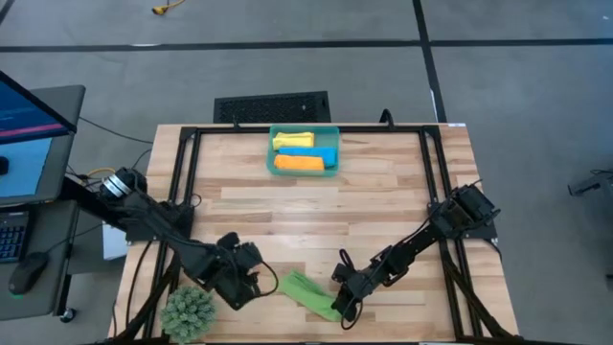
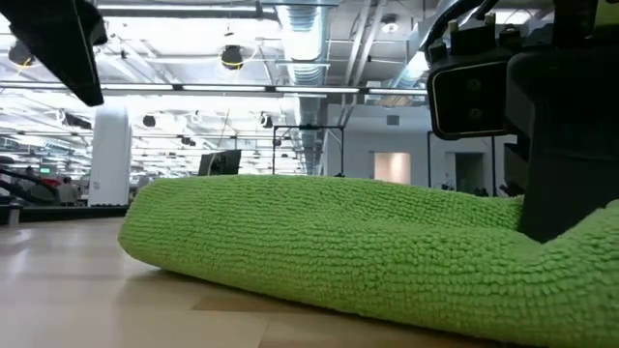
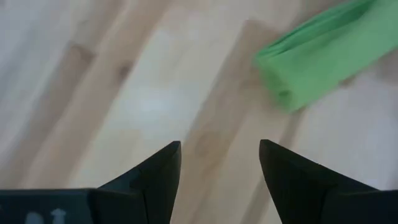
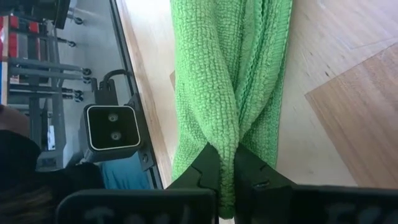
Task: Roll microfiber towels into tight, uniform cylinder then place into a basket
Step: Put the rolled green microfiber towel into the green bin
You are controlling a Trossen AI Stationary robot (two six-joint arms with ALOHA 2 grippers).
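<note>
A green microfiber towel (image 1: 308, 292), loosely rolled into a long bundle, lies on the wooden table near its front edge; it fills the low view (image 2: 329, 242). My right gripper (image 1: 343, 305) is shut on its right end. To the left of the towel, my left gripper (image 1: 254, 278) is raised off the table and open with nothing between its fingers (image 3: 221, 155). The towel's left end (image 3: 323, 53) lies ahead of it. At the far edge, the teal basket (image 1: 332, 129) holds yellow, blue and orange rolled towels. My right gripper pinches a raised fold at the green towel's right end (image 4: 225, 140) between its two fingers. The fingers slant down from the table's right side and lie along the bundle. Several layers show beside the fold. The towel rests on the table, stretching away from the fingers.
A round green plant (image 1: 188, 311) sits at the front left corner beside my left arm. A black grate (image 1: 272, 106) lies on the floor beyond the far edge. A small camera block (image 4: 112, 127) stands at the table's front edge. Bare wood lies between the towel and the basket.
</note>
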